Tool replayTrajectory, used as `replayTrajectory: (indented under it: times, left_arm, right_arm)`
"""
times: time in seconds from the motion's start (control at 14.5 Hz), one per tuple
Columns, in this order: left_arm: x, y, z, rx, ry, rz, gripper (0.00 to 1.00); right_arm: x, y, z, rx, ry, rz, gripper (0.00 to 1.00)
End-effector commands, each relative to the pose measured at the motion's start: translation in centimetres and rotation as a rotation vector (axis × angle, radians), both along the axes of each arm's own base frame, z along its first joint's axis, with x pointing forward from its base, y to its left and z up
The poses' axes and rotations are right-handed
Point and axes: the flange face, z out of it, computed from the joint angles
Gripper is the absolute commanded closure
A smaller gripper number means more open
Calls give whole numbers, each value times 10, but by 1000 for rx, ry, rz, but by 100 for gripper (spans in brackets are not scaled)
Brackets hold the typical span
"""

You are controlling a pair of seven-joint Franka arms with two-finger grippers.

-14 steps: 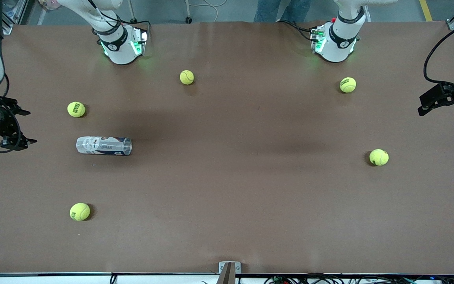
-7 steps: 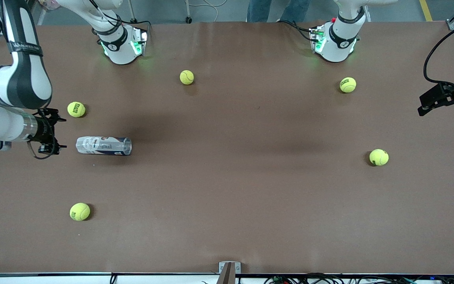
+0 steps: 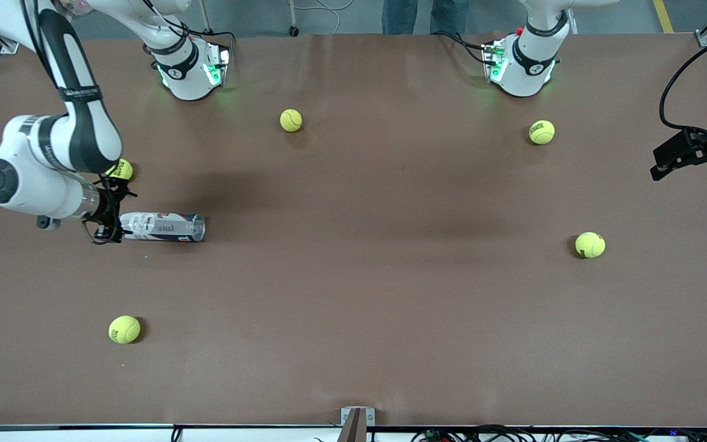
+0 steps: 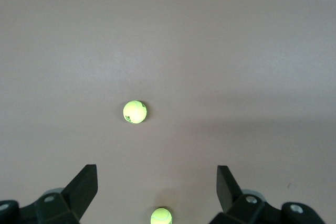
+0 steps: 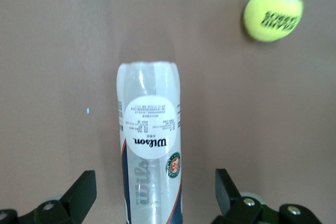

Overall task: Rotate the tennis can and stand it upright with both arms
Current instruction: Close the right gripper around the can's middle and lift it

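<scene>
High front camera facing both bases, wrist cameras looking down between their fingers, right wrist close over table (image 3: 353, 307).

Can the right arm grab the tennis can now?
Probably yes. The right tool is open at the end of the tennis can lying on the table, with nothing between them. The left tool waits at its end of the table.

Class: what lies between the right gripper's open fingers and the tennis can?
Nothing: in the right wrist view, only bare table separates the right gripper fingers from the tennis can lying between them.
</scene>
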Motion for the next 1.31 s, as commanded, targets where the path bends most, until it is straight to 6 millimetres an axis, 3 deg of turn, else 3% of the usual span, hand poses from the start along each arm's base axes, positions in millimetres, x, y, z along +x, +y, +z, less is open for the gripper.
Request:
replayTrajectory:
  times: [0.0, 0.69, 1.11, 1.24]
  left_arm:
    - [-5, -1, 4, -14, 4, -19, 0]
    - [-5, 0, 4, -14, 4, -18, 0]
    - [-5, 0, 4, -14, 4, -18, 0]
    - [-5, -1, 4, -15, 4, -18, 0]
  right_arm:
    - [-11, 8, -14, 2, -44, -23, 0]
    - [-21, 6, -83, -13, -83, -17, 0]
    - [-23, 6, -112, -18, -86, -10, 0]
    - [-24, 8, -113, -15, -73, 4, 20]
